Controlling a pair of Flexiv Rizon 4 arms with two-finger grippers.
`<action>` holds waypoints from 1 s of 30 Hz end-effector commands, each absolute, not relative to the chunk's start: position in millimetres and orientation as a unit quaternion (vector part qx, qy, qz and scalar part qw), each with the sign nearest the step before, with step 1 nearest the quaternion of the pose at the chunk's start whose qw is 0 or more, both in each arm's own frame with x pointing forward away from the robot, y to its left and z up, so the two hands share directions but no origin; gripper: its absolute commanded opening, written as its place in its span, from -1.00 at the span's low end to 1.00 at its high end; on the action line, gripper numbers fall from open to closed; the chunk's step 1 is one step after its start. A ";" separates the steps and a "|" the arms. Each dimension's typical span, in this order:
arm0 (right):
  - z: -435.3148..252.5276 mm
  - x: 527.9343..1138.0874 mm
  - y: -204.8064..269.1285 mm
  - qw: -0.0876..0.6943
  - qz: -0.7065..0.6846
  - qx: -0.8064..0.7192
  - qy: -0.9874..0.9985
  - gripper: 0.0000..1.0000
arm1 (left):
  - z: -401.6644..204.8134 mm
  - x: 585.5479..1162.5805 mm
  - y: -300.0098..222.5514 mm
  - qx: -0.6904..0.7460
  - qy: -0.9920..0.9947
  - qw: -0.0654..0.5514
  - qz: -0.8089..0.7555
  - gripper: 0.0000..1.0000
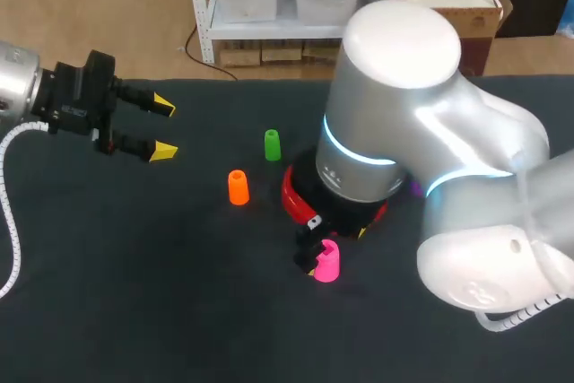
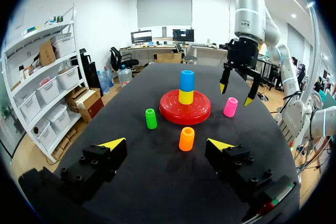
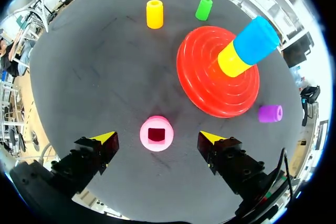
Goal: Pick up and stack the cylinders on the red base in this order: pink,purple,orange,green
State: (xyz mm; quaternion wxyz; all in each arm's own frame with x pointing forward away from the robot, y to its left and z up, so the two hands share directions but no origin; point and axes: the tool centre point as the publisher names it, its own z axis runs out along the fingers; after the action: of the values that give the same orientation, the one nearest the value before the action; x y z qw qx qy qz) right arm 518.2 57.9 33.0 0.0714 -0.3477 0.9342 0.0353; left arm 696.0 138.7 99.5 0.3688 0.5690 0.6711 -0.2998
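Pink cylinder (image 3: 156, 133) stands upright on the dark table just beside the red base (image 3: 199, 72), on the side away from the orange cylinder (image 3: 154, 14) and green cylinder (image 3: 203, 8), its square socket facing up. It lies directly under the right gripper (image 3: 157, 137). The step in hand looks like the pick of this first piece. To do it well, the gripper should come straight down with the cylinder centred between the fingers. It should close low enough on the round wall for a firm hold, yet leave the bottom clear. The piece should stay plumb, because it probably has to seat squarely on the stack. The base already carries a yellow piece (image 3: 233, 61) with a blue piece (image 3: 257, 38) on top, so the pink one would likely have to be lifted clear above the blue top before being lowered onto it. The right gripper is spread wide, one yellow tip on each side of the pink cylinder and neither touching it, so it holds nothing. The left wrist view shows those tips a little above the cylinder's top. The purple cylinder (image 3: 270, 113) stands upright beyond the base, apart from this work. The left gripper (image 1: 164, 128) hangs well off at its own side of the table, fingers wide apart and empty.
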 end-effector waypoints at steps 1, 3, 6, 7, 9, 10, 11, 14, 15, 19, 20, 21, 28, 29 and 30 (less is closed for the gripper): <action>34.3 519.0 59.8 0.067 0.033 -0.350 0.934 1.00 | 99.4 695.3 139.7 0.569 0.670 0.370 -0.300 1.00; 33.5 520.4 60.9 0.065 0.037 -0.353 0.933 1.00 | 99.4 695.3 139.7 0.569 0.670 0.370 -0.300 1.00; 32.0 522.6 62.9 0.062 0.042 -0.355 0.932 1.00 | 99.4 695.3 139.7 0.569 0.670 0.370 -0.300 1.00; 31.4 523.0 63.5 0.061 0.043 -0.356 0.931 1.00 | 99.4 695.3 139.7 0.569 0.670 0.370 -0.300 1.00; 30.2 523.5 64.4 0.060 0.045 -0.358 0.931 1.00 | 99.4 695.3 139.7 0.569 0.670 0.370 -0.300 1.00; 29.7 523.6 64.6 0.060 0.045 -0.358 0.931 1.00 | 99.4 695.3 139.7 0.569 0.670 0.370 -0.300 1.00; 29.1 523.7 64.7 0.060 0.045 -0.358 0.931 1.00 | 99.4 695.3 139.7 0.569 0.670 0.370 -0.300 1.00; 27.7 525.3 64.8 0.057 0.046 -0.359 0.930 0.92 | 99.4 695.3 139.7 0.569 0.670 0.370 -0.300 1.00; 28.0 526.4 65.0 0.057 0.046 -0.359 0.930 0.88 | 99.4 695.3 139.7 0.569 0.670 0.370 -0.300 1.00; 29.2 528.3 65.3 0.057 0.044 -0.361 0.930 0.81 | 99.4 695.3 139.7 0.569 0.670 0.370 -0.300 1.00; 29.2 528.4 65.3 0.057 0.043 -0.361 0.930 0.76 | 99.4 695.3 139.7 0.569 0.670 0.370 -0.300 1.00; 29.2 528.4 65.2 0.056 0.042 -0.361 0.930 0.69 | 99.4 695.3 139.7 0.569 0.670 0.370 -0.300 1.00; 27.5 522.2 61.7 0.057 0.041 -0.354 0.933 0.55 | 99.4 695.3 139.7 0.569 0.670 0.370 -0.300 1.00; 27.2 521.7 61.5 0.056 0.041 -0.353 0.933 0.58 | 99.4 695.3 139.7 0.569 0.670 0.370 -0.300 1.00; 27.1 521.4 61.5 0.055 0.042 -0.353 0.933 0.62 | 99.4 695.3 139.7 0.569 0.670 0.370 -0.300 1.00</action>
State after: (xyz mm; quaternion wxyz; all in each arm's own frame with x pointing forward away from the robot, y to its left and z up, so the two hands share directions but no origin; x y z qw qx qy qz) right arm 523.3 63.0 27.0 0.0533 -0.3533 0.9331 0.0409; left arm 696.0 138.7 99.5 0.3688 0.5690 0.6711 -0.2998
